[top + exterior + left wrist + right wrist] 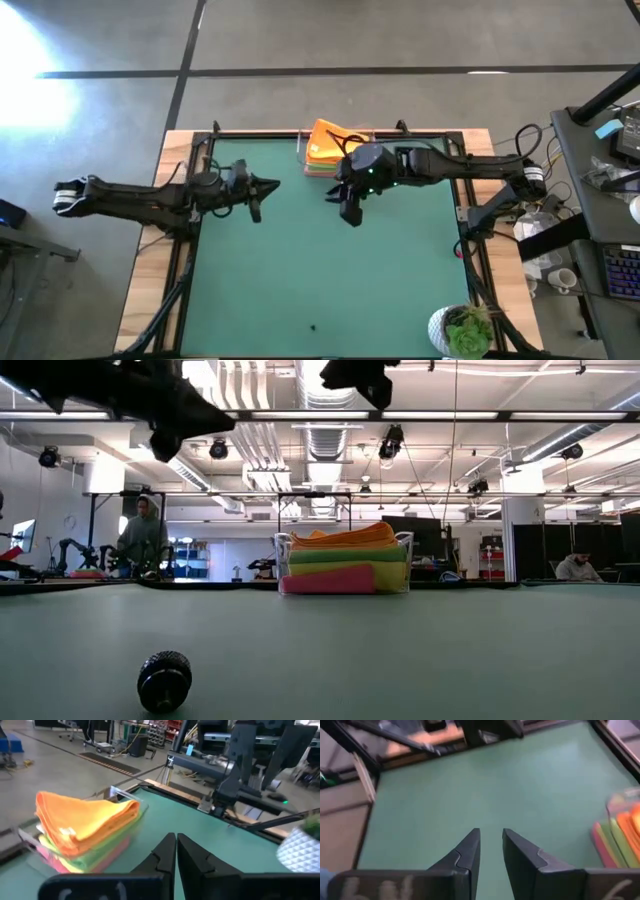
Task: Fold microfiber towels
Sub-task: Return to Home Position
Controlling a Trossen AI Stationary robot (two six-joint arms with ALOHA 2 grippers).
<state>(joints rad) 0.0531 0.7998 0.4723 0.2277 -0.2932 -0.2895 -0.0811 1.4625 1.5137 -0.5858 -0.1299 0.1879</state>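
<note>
Towels (345,560), folded, stacked in one clear tray (405,552): orange over green, yellow, pink, four colours. Left tool (176,843) pinched together, right tool (491,840) narrowly parted, both empty.

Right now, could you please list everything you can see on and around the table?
Folded microfiber towels: one stack, orange over green, yellow and pink, in the tray.
Clear plastic tray: one, transparent, middle of the table's far edge.
Table mat: one, green, covering the tabletop.
Small round black object: one, on the mat by the near edge.
Green plant in a white textured pot: one, near corner on the right arm's side.
People: two, in the room behind the table.
Left gripper: dark, shut, empty, raised over the mat.
Right gripper: dark, open, empty, raised beside the tray.
</note>
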